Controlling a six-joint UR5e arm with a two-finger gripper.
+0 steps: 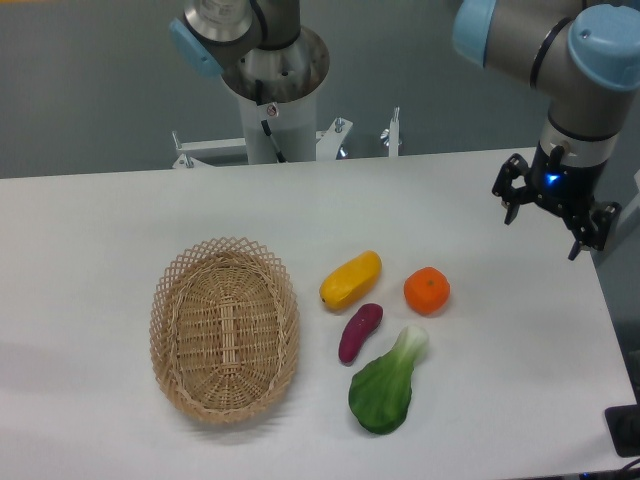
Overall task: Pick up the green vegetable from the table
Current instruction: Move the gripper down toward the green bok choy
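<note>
- Camera view, fixed and looking down at the table [120,210]: you see the hand [555,222] raised at the far right edge, its two fingers spread apart and holding nothing.
- You find the green vegetable [386,385] lying flat near the front of the table, dark leaf toward you and pale stalk pointing up and to the right, well apart from the hand.
- You should note the purple piece [359,332] lies just beside the stalk on its left; whether they touch is too close to tell.
- You also have an orange [427,290] near the stalk tip and a yellow fruit [350,279] behind the purple piece, so the stalk end is crowded.
- You see a wicker basket [225,328] standing to the left, apart from the produce and out of the way.
- You would judge the pick not yet begun: the hand must cross leftward and forward, then come down.
- You may prefer closing across the leaf's narrower part, since the front and right sides lie bare and neighbours are less likely to be nudged.
</note>
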